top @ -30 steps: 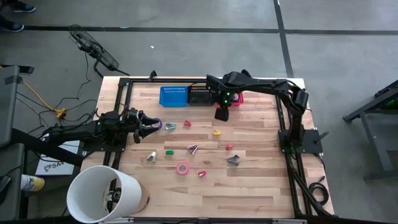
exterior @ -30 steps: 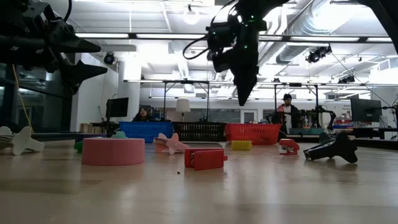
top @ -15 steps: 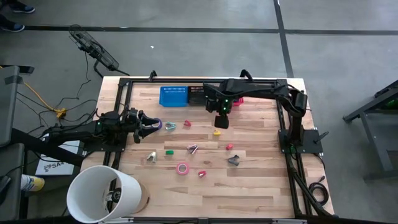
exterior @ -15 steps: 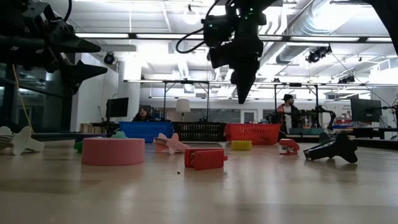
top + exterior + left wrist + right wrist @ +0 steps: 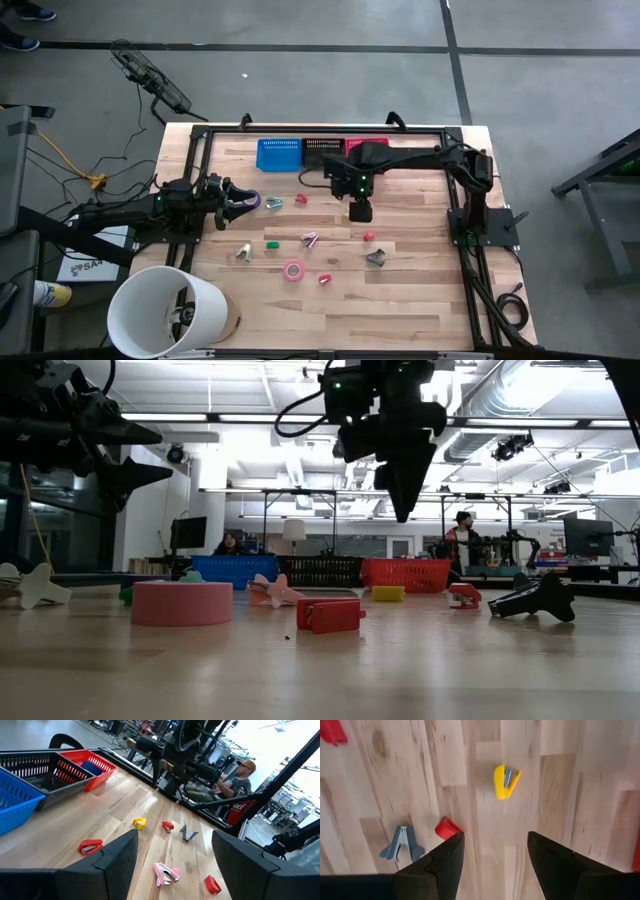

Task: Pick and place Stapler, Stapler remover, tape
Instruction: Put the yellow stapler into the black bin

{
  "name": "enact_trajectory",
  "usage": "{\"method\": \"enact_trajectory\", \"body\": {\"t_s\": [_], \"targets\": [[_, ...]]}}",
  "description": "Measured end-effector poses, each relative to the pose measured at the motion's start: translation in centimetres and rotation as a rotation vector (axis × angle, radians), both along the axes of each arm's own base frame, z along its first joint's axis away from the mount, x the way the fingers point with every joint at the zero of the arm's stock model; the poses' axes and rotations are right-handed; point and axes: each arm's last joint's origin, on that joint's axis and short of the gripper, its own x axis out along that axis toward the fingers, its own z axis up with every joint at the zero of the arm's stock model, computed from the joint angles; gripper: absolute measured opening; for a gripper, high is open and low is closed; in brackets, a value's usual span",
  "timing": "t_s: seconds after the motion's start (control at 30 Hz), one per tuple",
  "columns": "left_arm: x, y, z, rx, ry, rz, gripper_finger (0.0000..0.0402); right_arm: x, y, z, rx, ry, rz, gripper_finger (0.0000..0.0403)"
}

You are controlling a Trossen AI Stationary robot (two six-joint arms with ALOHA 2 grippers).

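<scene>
My right gripper [image 5: 359,211] [image 5: 492,870] hangs open above the table's middle, fingers pointing down, over a small yellow stapler [image 5: 506,781]. A red stapler [image 5: 447,827] and a blue-grey staple remover [image 5: 402,845] lie flat nearby. My left gripper [image 5: 238,200] [image 5: 175,870] waits open above the table's left side. The purple tape roll [image 5: 250,200] shows just past its fingertips. The pink tape roll [image 5: 293,270] [image 5: 182,603] lies flat toward the near edge. I see a blue roll in the red basket.
Blue [image 5: 279,153], black [image 5: 323,150] and red [image 5: 368,147] baskets stand in a row at the far edge. More small staplers and removers are scattered over the middle, among them a pink remover [image 5: 310,238] and a dark one [image 5: 376,257]. A big white cylinder [image 5: 165,310] fills the near left corner.
My right gripper has moved from beside the red basket toward the near edge, out over the table's middle, staying high and open. It now stands over the yellow stapler. Nothing on the table has shifted.
</scene>
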Motion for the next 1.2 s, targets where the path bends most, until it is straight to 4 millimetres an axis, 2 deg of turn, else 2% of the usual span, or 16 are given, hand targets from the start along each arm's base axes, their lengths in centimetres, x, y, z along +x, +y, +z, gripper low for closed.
{"method": "enact_trajectory", "body": {"t_s": [0.23,0.4,0.77,0.97,1.2], "targets": [[0.0,0.0,0.0,0.0,0.0,0.0,0.025,0.3,0.4,-0.2,-0.008,-0.017,-0.042,0.0209],[0.0,0.0,0.0,0.0,0.0,-0.001,0.025,-0.1,0.7,-2.7,-0.02,-0.031,-0.016,0.0208],[0.0,0.0,0.0,0.0,0.0,0.0,0.025,-3.2,2.0,-6.6,-0.06,-0.272,0.053,0.0209],[0.0,0.0,0.0,0.0,0.0,-0.001,0.025,-4.0,2.3,-9.1,-0.096,-0.393,0.056,0.0209],[0.0,0.0,0.0,0.0,0.0,0.0,0.025,-4.6,2.1,-10.2,-0.183,-0.393,0.017,0.0209]]}}
